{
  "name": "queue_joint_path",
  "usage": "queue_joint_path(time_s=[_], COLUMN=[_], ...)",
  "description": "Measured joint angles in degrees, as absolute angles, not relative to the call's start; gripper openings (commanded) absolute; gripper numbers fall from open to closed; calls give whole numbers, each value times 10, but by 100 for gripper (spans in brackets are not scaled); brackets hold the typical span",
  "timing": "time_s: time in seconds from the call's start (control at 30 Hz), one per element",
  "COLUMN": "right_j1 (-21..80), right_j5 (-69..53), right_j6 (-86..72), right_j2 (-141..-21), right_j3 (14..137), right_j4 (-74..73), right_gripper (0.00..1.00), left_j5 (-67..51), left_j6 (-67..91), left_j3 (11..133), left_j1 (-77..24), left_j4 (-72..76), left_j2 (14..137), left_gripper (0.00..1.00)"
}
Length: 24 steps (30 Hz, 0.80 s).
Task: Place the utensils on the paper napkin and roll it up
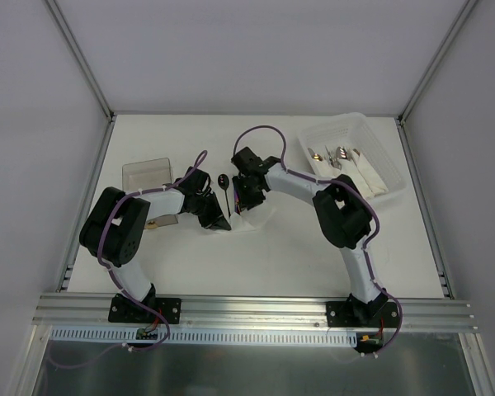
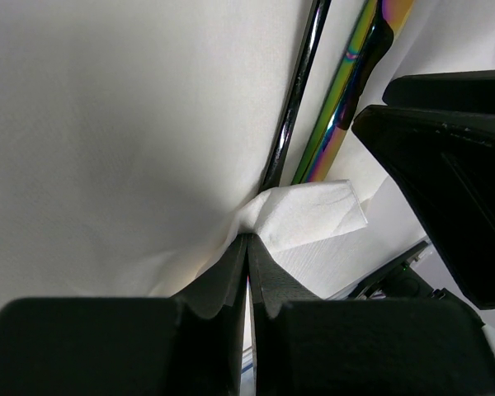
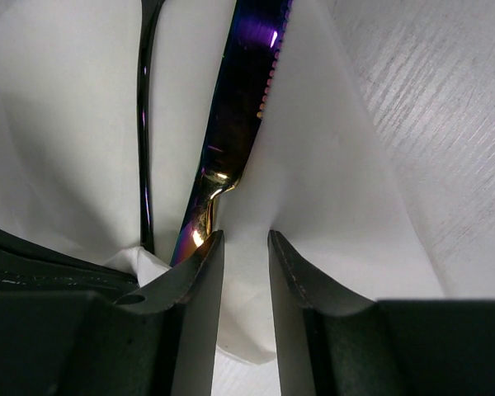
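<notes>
Starting roll: black spoon [image 3: 143,124], iridescent knife [image 3: 246,91] side by side on paper napkin [image 3: 330,206], placement done. Left fingers [image 2: 224,280] pinching napkin fold; right fingers [image 3: 194,280] slightly spread astride napkin edge. Roll-up remains.

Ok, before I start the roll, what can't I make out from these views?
- Top external: the left arm and right arm cover most of the paper napkin; its edges and the iridescent knife are partly hidden. The black spoon's bowl and handle show.
- Left wrist: the left fingers pinch a napkin fold; both handles run off the top edge.
- Right wrist: white paper fills the gap between the right fingers; part open, not pinching.
</notes>
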State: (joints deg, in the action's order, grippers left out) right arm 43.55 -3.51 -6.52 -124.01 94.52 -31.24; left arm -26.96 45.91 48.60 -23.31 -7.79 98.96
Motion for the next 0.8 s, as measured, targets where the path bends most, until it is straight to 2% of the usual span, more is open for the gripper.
queue_joint_path(time_s=[0.17,0.8], right_j1=[442,464], right_j5=[-16,32], right_j6=[-64,-65], right_j2=[-1243,-1252], right_j3=[950,969], right_j4=[-317,-329], right_gripper=[32,43], left_j5=[-270,-270], left_j6=[459,459], left_j3=[486,485], left_j1=[-233,-233], left_j4=[-78,-74], left_j2=[990,989], left_gripper=[3,4])
